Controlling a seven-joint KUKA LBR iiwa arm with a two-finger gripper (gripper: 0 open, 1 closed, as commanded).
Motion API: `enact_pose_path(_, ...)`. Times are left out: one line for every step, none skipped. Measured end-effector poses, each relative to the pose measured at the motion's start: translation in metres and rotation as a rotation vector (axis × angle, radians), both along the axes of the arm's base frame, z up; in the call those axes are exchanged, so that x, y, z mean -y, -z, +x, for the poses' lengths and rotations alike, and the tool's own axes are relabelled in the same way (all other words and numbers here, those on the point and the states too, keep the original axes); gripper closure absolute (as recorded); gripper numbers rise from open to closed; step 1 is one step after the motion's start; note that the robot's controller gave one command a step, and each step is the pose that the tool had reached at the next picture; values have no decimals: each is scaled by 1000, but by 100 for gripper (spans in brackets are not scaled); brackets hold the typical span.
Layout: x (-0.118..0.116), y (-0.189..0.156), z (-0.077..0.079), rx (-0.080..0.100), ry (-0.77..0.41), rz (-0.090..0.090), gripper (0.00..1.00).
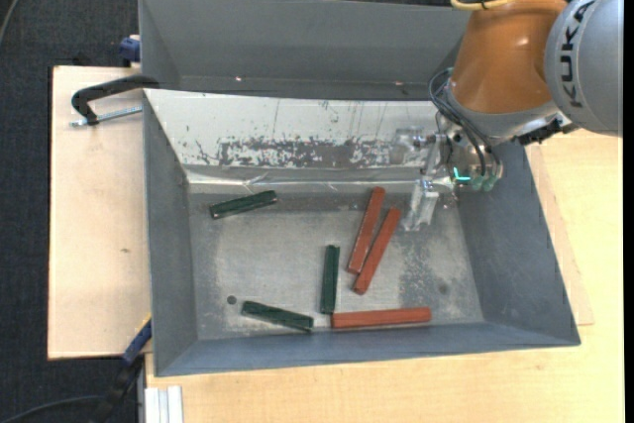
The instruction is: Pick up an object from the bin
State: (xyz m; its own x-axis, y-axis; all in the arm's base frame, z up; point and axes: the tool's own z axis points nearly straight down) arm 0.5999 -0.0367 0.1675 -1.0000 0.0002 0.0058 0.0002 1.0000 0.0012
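Camera view puts the gripper (428, 201) low in the grey bin (515, 253), toward 2 o'clock from the floor's middle. It is just beside the upper end of two red-brown bars (366, 231) lying side by side. Whether it is apart or closed I cannot tell. The bars' long axis runs from 1 to 7 o'clock. A sound grasp would likely close across that axis, near one bar's middle.

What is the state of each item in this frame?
red pair: flat, side by side, slanted.
hand: low, beside the red pair's upper ends.
front red stick: flat, at the front.
back green stick: flat, alone.
middle green stick: flat, beside the red pair.
front green stick: flat, front left.
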Motion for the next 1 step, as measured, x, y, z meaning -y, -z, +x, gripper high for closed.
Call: enact_pose_path(-33, 99, -8, 3, -638, 4, 0)
